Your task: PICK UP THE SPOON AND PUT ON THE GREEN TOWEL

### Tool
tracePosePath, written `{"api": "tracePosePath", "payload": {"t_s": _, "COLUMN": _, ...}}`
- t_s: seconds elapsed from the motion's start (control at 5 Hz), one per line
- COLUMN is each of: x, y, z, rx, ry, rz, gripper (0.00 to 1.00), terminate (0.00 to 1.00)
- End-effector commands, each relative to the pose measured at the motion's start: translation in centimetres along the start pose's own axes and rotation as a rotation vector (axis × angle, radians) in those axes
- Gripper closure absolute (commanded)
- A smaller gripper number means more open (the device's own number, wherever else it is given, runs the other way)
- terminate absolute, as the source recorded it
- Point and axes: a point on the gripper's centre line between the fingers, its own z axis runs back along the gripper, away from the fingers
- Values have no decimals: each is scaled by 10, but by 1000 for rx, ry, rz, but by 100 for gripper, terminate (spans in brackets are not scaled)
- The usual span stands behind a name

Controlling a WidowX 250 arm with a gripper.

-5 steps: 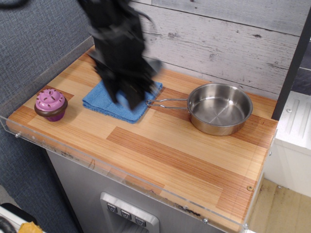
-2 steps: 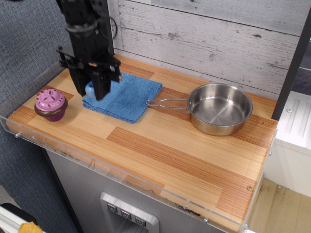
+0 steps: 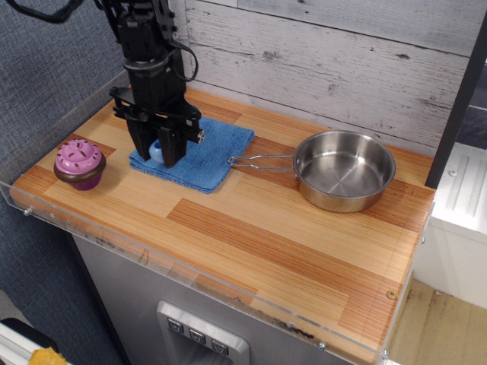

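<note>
- Spoon (image 3: 157, 151): light-blue handle between my gripper (image 3: 158, 154) fingers, now low over the blue towel (image 3: 205, 152).
- Gripper: has shifted from the towel's 9 o'clock edge inward; clamped on spoon, I judge.
- Release remains; pan (image 3: 344, 169) at 3 o'clock.

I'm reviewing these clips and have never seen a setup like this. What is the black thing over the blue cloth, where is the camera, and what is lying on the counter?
The black thing is a single robot arm ending in a gripper, a two-fingered clamp. The one camera looks down at the wooden counter from the front, at an angle. The gripper stands over the left part of the blue towel, with the light-blue handle of the spoon showing between its fingers; whether it grips it firmly I cannot tell. Left of the towel stands a purple toy cupcake. To the right sits a steel pan, empty, its wire handle pointing toward the towel.
</note>
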Motion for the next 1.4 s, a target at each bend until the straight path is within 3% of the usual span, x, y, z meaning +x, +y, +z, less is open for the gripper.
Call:
{"api": "tracePosePath", "payload": {"t_s": 0.0, "x": 15, "y": -5, "z": 11, "rx": -7, "ry": -67, "rz": -44, "gripper": 100, "terminate": 0}}
{"api": "tracePosePath", "payload": {"t_s": 0.2, "x": 15, "y": -9, "z": 12, "rx": -7, "ry": -61, "rz": -58, "gripper": 0, "terminate": 0}}
{"api": "tracePosePath", "payload": {"t_s": 0.6, "x": 7, "y": -8, "z": 42, "rx": 0, "ry": -102, "rz": -45, "gripper": 0, "terminate": 0}}
{"api": "tracePosePath", "payload": {"t_s": 0.8, "x": -11, "y": -19, "z": 81, "rx": -40, "ry": -155, "rz": -19, "gripper": 0, "terminate": 0}}
{"api": "tracePosePath", "payload": {"t_s": 1.0, "x": -27, "y": -23, "z": 89, "rx": -61, "ry": -180, "rz": 18, "gripper": 0, "terminate": 0}}
{"api": "tracePosePath", "payload": {"t_s": 1.2, "x": -35, "y": -25, "z": 85, "rx": -41, "ry": -162, "rz": 3, "gripper": 0, "terminate": 0}}
